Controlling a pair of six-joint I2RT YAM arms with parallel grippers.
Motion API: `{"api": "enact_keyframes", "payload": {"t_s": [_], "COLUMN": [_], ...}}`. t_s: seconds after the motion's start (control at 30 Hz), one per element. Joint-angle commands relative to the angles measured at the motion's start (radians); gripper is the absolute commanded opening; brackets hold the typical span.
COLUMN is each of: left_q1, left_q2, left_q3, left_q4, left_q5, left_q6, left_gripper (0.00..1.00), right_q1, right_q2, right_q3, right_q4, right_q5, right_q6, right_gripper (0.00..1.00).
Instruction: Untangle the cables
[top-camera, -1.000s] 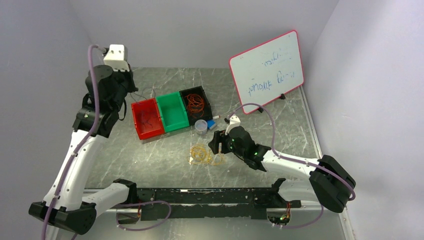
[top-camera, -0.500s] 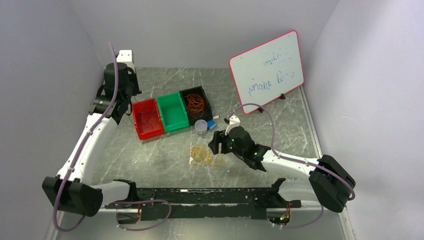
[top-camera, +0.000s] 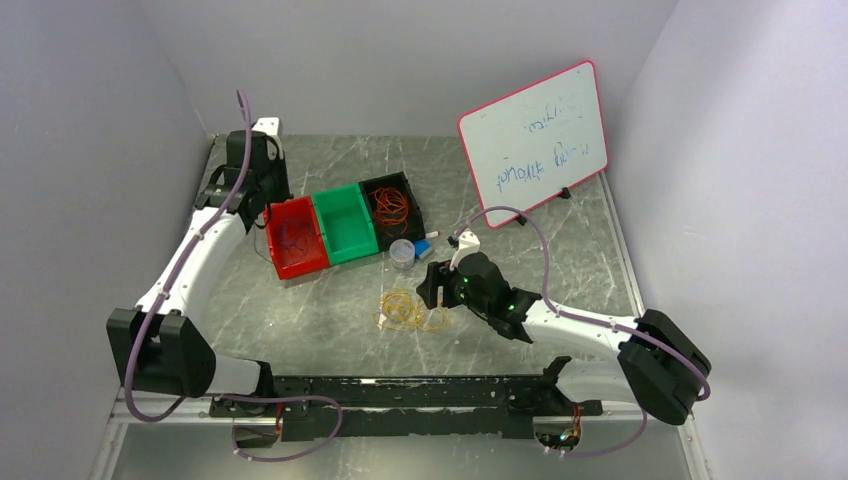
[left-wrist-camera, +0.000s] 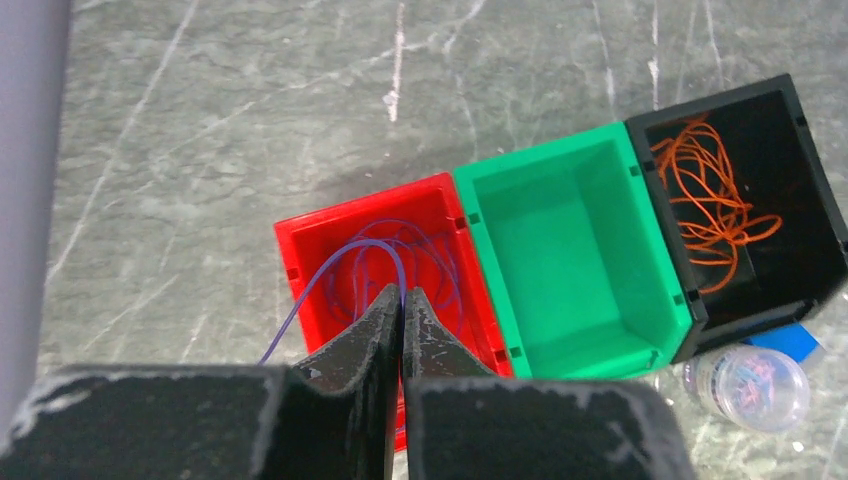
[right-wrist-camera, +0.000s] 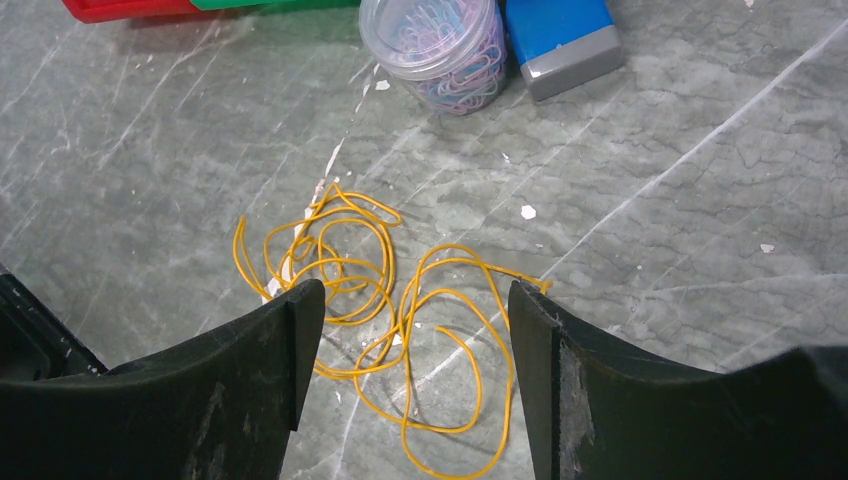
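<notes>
Left gripper (left-wrist-camera: 403, 295) has its 2 fingers pressed together, with only a hairline gap between the tips, and pinches a thin purple cable (left-wrist-camera: 352, 262) right at those tips. From the pinch the cable arches up and over, then runs down past the near-left corner of the red bin (left-wrist-camera: 300, 240); more purple loops lie inside that bin, directly under the gripper. Beside the red bin stands a green bin (left-wrist-camera: 640, 345), and next to that a black bin (left-wrist-camera: 790, 110) holding a loose tangle of orange cable (left-wrist-camera: 710, 190).

Right gripper (right-wrist-camera: 415, 290) is spread wide and grips nothing. Its 2 fingers stand either side of the yellow cable (right-wrist-camera: 340, 270), which lies in open loops on the marbled table (right-wrist-camera: 700, 200). Whether the fingertips touch the cable cannot be told. Beyond the yellow loops sit a clear jar of paper clips (right-wrist-camera: 440, 50) and, just beside it, a small blue block (right-wrist-camera: 560, 35).
</notes>
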Motion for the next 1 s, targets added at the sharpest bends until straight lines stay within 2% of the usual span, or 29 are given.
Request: {"api": "enact_keyframes", "payload": {"t_s": [0.0, 0.13, 0.37, 0.6, 0.8, 0.97], "left_q1": [0.009, 0.006, -0.038, -0.170, -0.160, -0.108], "left_q2": [0.028, 0.066, 0.127, 0.201, 0.211, 0.202], "left_q3": [0.020, 0.064, 0.152, 0.222, 0.177, 0.129], "left_q4": [-0.004, -0.017, -0.034, -0.055, -0.035, -0.039], "left_q5": [0.165, 0.281, 0.381, 0.334, 0.270, 0.256], "left_q6": [0.018, 0.045, 0.076, 0.090, 0.107, 0.098], "left_gripper": [0.07, 0.07, 0.07, 0.07, 0.07, 0.07], "right_q1": [0.000, 0.000, -0.001, 0.000, -0.001, 0.000], "right_q2": [-0.005, 0.003, 0.011, 0.013, -0.003, 0.005], "right_q3": [0.008, 0.008, 0.007, 0.007, -0.001, 0.003], "right_q4": [0.012, 0.018, 0.023, 0.022, 0.011, 0.013], "right_q5": [0.004, -0.001, -0.006, -0.004, 0.004, 0.005], "right_q6": [-0.006, -0.005, -0.003, -0.004, -0.006, -0.013], "right_gripper": [0.71, 0.71, 0.71, 0.71, 0.71, 0.71]}}
